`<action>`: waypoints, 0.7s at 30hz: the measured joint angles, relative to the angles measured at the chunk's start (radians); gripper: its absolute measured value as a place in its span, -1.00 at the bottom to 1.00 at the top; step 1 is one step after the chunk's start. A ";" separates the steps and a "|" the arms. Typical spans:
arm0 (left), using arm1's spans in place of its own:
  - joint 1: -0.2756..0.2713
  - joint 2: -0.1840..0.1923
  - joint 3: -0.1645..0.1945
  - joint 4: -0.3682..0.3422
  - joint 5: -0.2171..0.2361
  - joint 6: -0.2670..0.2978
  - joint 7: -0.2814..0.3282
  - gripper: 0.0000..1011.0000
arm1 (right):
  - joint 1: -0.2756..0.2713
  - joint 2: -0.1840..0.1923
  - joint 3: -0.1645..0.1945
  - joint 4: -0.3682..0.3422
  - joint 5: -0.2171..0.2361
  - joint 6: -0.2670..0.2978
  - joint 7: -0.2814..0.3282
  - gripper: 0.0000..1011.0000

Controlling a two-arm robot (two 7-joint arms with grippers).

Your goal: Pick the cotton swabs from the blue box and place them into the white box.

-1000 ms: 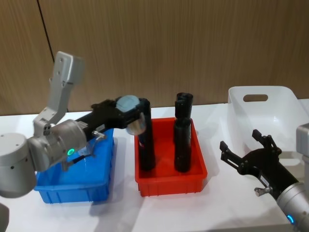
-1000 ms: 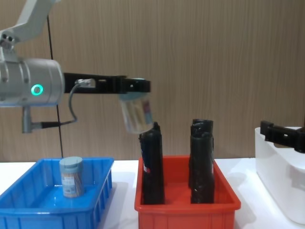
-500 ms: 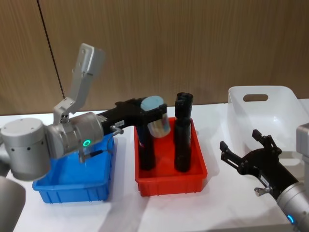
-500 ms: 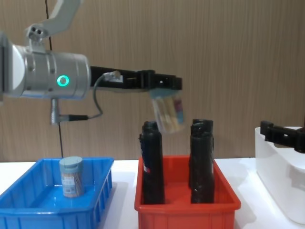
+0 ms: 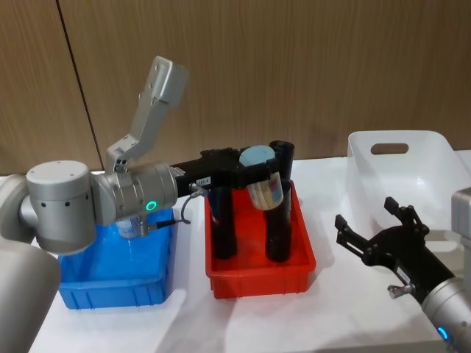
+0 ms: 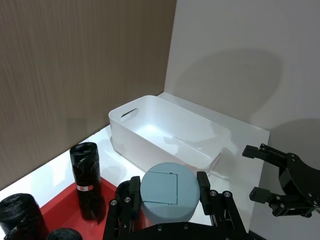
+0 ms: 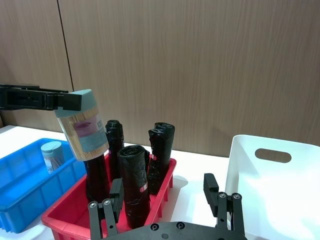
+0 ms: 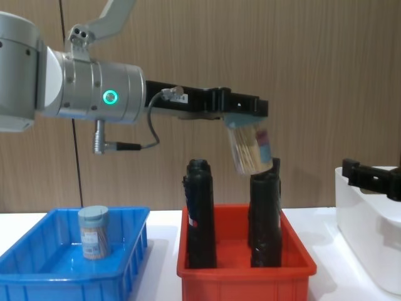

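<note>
Left end effector (image 5: 257, 159) clamped on cotton swabs (image 5: 266, 193) above red bin (image 5: 257, 284); right end effector (image 5: 366, 214) spread near white box (image 5: 436, 144).

Colours: blue box (image 5: 110, 288), red bin (image 5: 257, 279), white box (image 5: 436, 170), black cylinders (image 5: 223, 229), grey-blue-lidded cotton swabs (image 5: 265, 188).
</note>
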 joint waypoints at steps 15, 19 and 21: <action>-0.031 -0.016 0.012 0.034 0.014 0.009 -0.033 0.35 | 0.003 0.000 0.001 0.000 0.011 0.006 0.017 0.98; -0.035 -0.018 0.013 0.039 0.016 0.010 -0.038 0.35 | 0.011 0.000 0.003 0.004 0.032 0.025 0.052 0.98; -0.037 -0.019 0.014 0.041 0.017 0.010 -0.040 0.35 | 0.015 0.000 0.003 0.005 0.040 0.034 0.066 0.98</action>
